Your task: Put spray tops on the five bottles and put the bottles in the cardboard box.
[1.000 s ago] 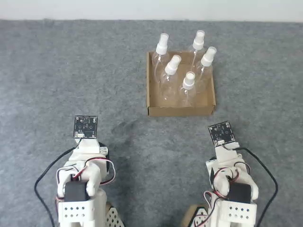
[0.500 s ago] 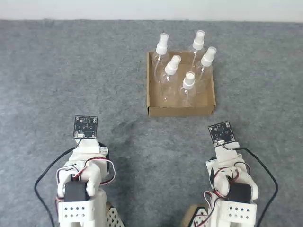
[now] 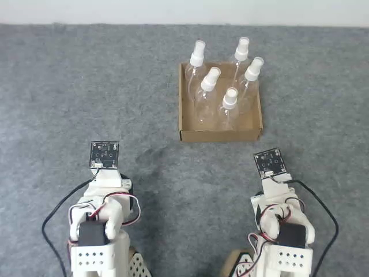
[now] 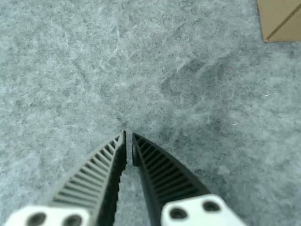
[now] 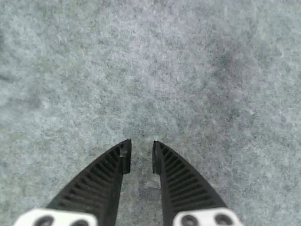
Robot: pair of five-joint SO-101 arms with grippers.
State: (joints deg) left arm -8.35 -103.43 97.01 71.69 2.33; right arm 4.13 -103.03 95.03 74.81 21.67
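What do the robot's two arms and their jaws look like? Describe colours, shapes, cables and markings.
The left arm and right arm are white plastic with black motors and looping black, red and white cables. Each carries a small black square circuit board near the wrist. The jaws are black, tapered and ribbed, on white mounts.

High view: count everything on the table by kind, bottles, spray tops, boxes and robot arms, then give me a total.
Clear bottles: 5
White spray tops: 5
Cardboard box: 1
Robot arms: 2
Total: 13
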